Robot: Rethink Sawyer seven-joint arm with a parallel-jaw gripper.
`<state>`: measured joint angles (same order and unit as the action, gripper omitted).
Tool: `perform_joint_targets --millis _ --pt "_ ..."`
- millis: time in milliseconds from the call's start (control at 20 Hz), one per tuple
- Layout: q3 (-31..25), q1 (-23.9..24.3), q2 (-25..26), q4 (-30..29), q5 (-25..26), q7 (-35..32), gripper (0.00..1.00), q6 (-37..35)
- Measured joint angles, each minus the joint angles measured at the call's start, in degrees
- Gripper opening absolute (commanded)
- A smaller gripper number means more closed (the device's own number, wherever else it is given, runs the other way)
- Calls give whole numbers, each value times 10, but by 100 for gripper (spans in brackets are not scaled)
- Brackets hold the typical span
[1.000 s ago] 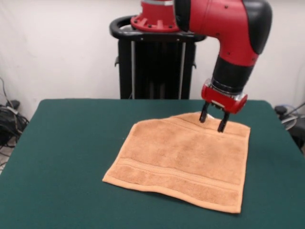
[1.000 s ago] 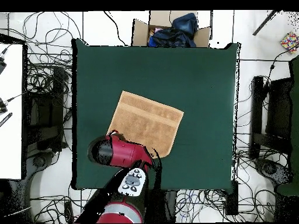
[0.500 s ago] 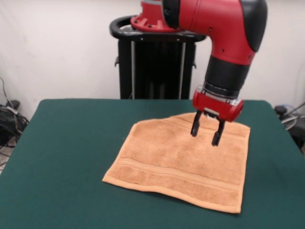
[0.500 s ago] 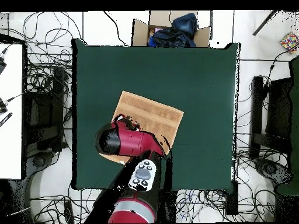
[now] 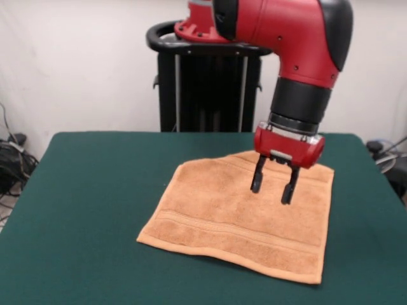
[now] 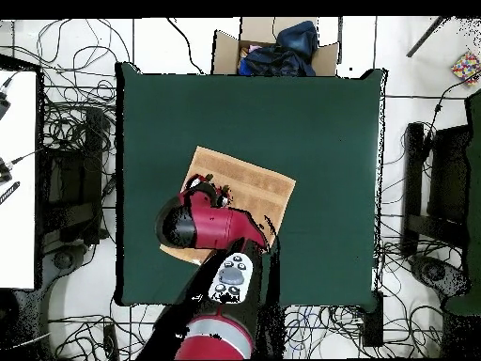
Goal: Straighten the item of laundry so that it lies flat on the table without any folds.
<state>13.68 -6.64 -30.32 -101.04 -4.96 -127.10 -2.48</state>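
Two black fingers [image 5: 256,180] spread apart, nothing between them, pointing down over the towel; the tips don't touch the cloth. Gripper [image 5: 272,188] hangs from a red wrist block on the red and black arm [image 5: 299,57]. No readable writing or brand anywhere; no tag visible on the towel.

Orange-tan terry towel [image 5: 235,219]: fuzzy pile, roughly square, woven border band near the 6 o'clock edge in the front view, another near the 12 o'clock edge. Mostly flat, the 12 o'clock edge bulges out unevenly. It lies on the dark green felt-like table [image 5: 82,210], toward 4 o'clock of the tabletop's centre in the front view.

Overhead view: arm covers the towel's 7 o'clock part, gripper barely shows; towel [image 6: 254,193] sits turned at an angle, toward 7 o'clock of the table [image 6: 319,122] centre. Only this view shows a cardboard box [image 6: 225,47] with dark clothing at 12 o'clock off the table, and cables on the floor all round
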Motion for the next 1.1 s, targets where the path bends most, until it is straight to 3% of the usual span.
perform_joint_targets --millis 650,1100 --pt "2 16 54 1 50 0 100 0" --pt "2 67 101 4 90 0 100 36"
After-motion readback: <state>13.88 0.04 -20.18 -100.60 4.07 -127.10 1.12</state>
